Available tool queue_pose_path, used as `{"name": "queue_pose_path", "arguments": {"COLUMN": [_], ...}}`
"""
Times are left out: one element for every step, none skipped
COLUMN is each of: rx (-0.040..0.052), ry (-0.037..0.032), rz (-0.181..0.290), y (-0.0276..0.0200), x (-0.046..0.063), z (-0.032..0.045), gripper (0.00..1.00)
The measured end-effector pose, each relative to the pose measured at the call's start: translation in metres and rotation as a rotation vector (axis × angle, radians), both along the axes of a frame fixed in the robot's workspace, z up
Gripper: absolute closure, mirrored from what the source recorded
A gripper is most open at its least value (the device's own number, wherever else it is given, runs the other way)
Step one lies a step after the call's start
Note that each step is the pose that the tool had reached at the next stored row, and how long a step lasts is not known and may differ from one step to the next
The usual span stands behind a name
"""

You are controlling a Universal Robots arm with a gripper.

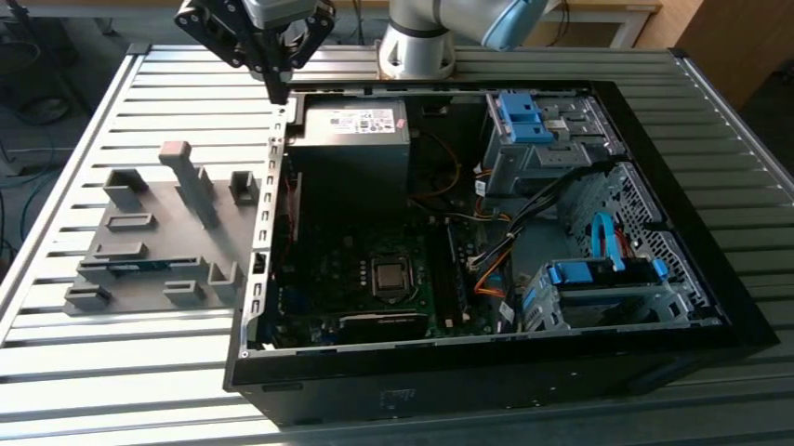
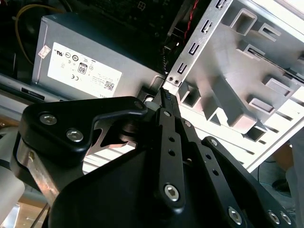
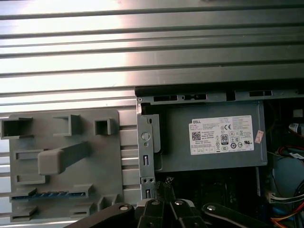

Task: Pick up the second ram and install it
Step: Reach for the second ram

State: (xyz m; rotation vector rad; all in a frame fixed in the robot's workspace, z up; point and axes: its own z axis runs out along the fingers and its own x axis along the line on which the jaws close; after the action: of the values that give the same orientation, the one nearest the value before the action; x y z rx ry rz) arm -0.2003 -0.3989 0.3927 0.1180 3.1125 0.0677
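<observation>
End effector point(image 1: 275, 90), fingers together and empty, hangs over the far corner of the open computer case point(image 1: 496, 364) by the power supply point(image 1: 357, 130), well apart from the second ram point(image 1: 128, 267), which lies in the grey holder block point(image 1: 174, 240) on the slatted surface point(image 1: 74, 372) at the exterior view's left, the case's metal wall point(image 1: 264, 232) between them.

The hand point(image 2: 166, 94) is made of black bars, joined by small round silver screws point(image 2: 172, 192). Two thin black fingers point(image 2: 169, 137) with little holes in a row are seen, ending in a narrow tip. Behind the hand, the arm point(image 1: 416, 48) is built as a round silver-grey tube with a light blue cap point(image 1: 511, 20).
</observation>
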Motion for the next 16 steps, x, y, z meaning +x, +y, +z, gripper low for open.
{"name": "queue_pose_path", "arguments": {"rx": [0.0000,0.0000,-0.0001,0.0000,0.0000,0.0000,0.0000,0.0000,0.0000,0.0000,-0.0001,0.0000,-0.0001,0.0000,0.0000,0.0000], "ry": [0.0000,0.0000,0.0000,0.0000,0.0000,0.0000,0.0000,0.0000,0.0000,0.0000,0.0001,0.0000,0.0001,0.0000,0.0000,0.0000], "rz": [0.000,0.000,0.000,0.000,0.000,0.000,0.000,0.000,0.000,0.000,0.000,0.000,0.000,0.000,0.000,0.000], "y": [0.0000,0.0000,0.0000,0.0000,0.0000,0.0000,0.0000,0.0000,0.0000,0.0000,0.0000,0.0000,0.0000,0.0000,0.0000,0.0000], "x": [-0.0003,-0.0007,-0.0010,-0.0013,-0.0015,-0.0018,-0.0022,-0.0025,-0.0029,-0.0033,-0.0042,-0.0047,-0.0058,-0.0063,-0.0067,-0.0071], "z": [0.0000,0.0000,0.0000,0.0000,0.0000,0.0000,0.0000,0.0000,0.0000,0.0000,0.0000,0.0000,0.0000,-0.0001,-0.0001,-0.0001], "gripper": [0.89,0.89,0.89,0.89,0.89,0.89,0.89,0.89,0.89,0.89,0.89,0.89,0.89,0.89,0.89,0.89]}}
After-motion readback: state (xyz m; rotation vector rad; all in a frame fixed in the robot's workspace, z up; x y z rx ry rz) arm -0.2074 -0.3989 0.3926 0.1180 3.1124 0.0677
